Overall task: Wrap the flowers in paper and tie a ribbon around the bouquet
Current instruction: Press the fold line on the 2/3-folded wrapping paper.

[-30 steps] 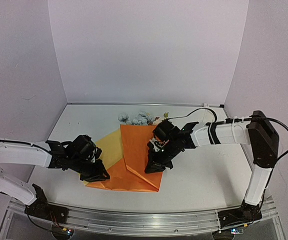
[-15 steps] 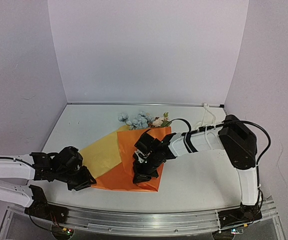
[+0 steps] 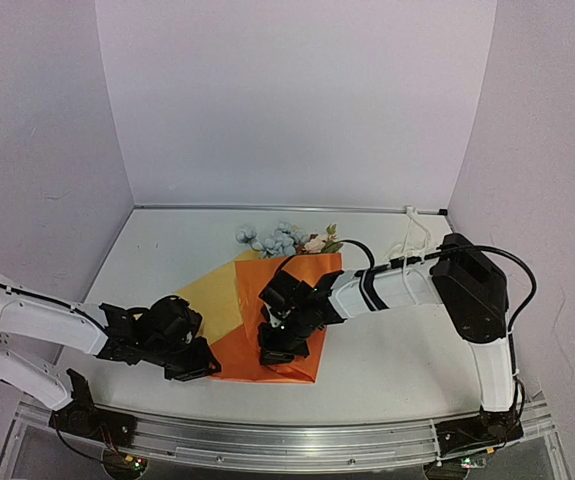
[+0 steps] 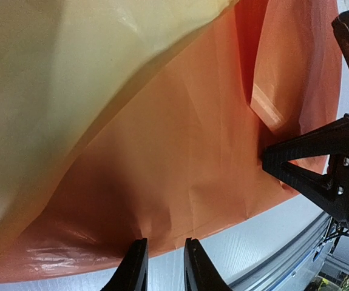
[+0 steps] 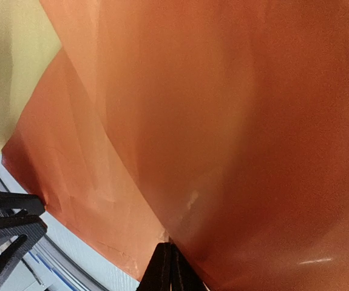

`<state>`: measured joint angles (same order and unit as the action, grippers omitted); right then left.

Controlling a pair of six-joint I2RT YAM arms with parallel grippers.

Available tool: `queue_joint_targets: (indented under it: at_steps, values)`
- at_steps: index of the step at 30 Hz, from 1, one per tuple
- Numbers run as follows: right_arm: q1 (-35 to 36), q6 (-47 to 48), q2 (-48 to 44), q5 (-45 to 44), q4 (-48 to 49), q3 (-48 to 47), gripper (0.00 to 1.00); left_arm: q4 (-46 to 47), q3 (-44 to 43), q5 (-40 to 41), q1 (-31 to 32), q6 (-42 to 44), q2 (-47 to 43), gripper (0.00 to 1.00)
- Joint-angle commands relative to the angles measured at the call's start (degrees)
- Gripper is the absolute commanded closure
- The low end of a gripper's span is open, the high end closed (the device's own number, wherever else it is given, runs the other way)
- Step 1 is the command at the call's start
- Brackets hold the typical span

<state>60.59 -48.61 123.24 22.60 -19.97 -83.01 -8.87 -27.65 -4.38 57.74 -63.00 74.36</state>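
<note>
Beneath paper [image 3: 250,295], flowers [image 3: 279,238] half hidden, blooms showing

White table [image 3: 407,340]. Flat on it, under right claw [image 3: 275,352], reaching left claw [image 3: 203,366]: orange-and-yellow paper [image 3: 212,300]. Beyond right claw, at far edge: flowers [image 3: 272,240].

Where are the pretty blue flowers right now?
In the top view, the flowers lie mid-table near the back wall, their blooms poking out past the far edge of the orange paper.
</note>
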Motion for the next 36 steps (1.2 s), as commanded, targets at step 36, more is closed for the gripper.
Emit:
queue_joint_targets:
  at_steps: [36]
  values:
    - [0.62,-2.52,2.40,-3.68,3.63,1.07,0.99,-10.93,9.15,18.64,-0.08,-20.47,-16.74,0.65]
